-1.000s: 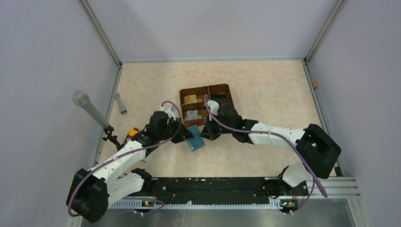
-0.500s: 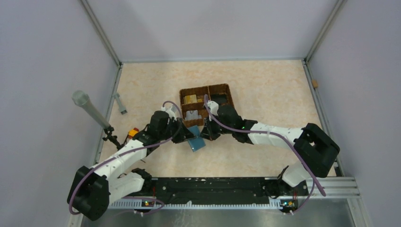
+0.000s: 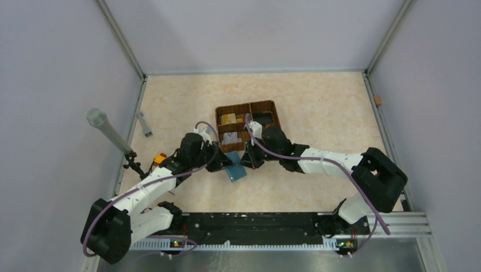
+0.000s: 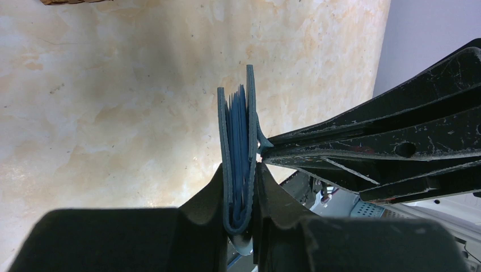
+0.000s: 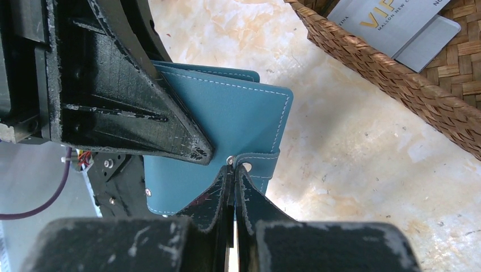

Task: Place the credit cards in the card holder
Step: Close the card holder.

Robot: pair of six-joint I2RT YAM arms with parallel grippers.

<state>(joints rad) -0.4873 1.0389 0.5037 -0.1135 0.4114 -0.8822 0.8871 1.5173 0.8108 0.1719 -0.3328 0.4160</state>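
In the top view both arms reach inward from the lower corners and meet at the middle of the frame, elbows bent outward and wrists pointing at each other. Between them is the card holder, raised on edge and tilted.

The left gripper comes in from the left, its jaws narrow and clamped on the folded teal card holder. In the left wrist view the holder stands edge-on and upright between the two fingers, its leaves slightly fanned at the top.

The right gripper comes in from the right with its jaws pressed together. In the right wrist view they pinch the holder's small strap right beside the stud.

The wicker basket sits just above the two wrists in the top view, its near wall close to the holder but not touching it. The credit cards lie in its left compartments, with gold cards in the upper one and white-grey cards in the lower one.

Bare marbled table spreads to the right of the basket, and more lies below the holder towards the base rail. At the left edge are a yellow-and-red toy and a grey cylinder on a stand, well apart from the holder.
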